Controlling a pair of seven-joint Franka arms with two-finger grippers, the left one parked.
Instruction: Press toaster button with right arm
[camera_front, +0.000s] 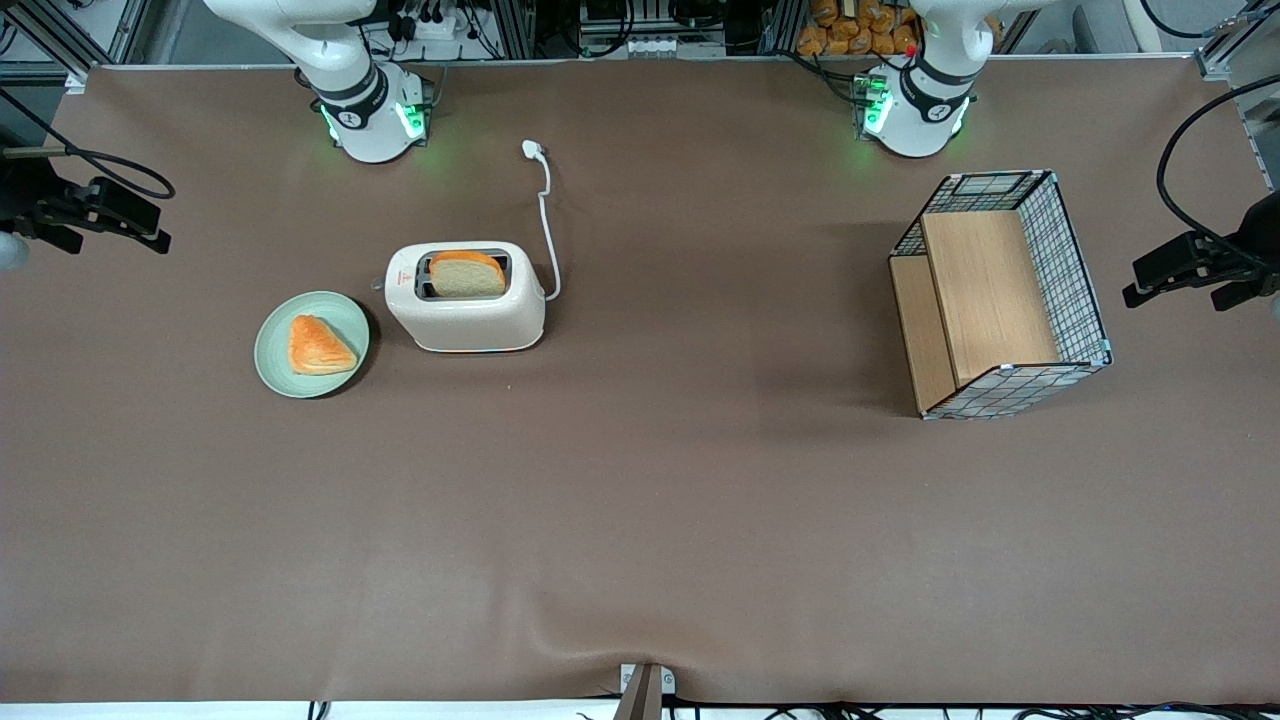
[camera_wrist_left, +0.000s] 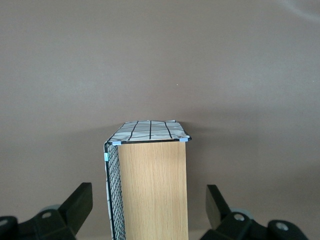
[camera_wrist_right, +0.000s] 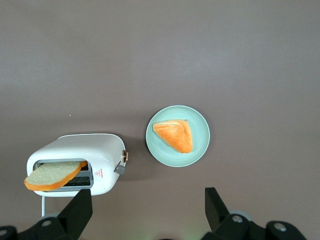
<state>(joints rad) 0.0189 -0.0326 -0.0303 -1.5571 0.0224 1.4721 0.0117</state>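
The cream-white toaster (camera_front: 465, 310) stands on the brown table with a bread slice (camera_front: 467, 273) sticking out of one slot. In the right wrist view the toaster (camera_wrist_right: 95, 150) shows its short end face with a small grey lever nub, the toaster button (camera_wrist_right: 119, 169), and a small brass knob just above it. My right gripper (camera_wrist_right: 148, 212) hangs high above the table and looks down on the toaster and the plate. Its fingers (camera_wrist_right: 76, 214) are wide apart and hold nothing. The gripper itself is at the left edge of the front view; the right arm's base (camera_front: 370, 110) shows there too.
A green plate (camera_front: 270, 350) with an orange pastry (camera_front: 320, 346) lies beside the toaster's button end; the plate (camera_wrist_right: 200, 145) also shows in the right wrist view. The white cord (camera_front: 546, 220) runs to a plug (camera_front: 532, 149). A wire-and-wood crate (camera_front: 1075, 270) stands toward the parked arm's end.
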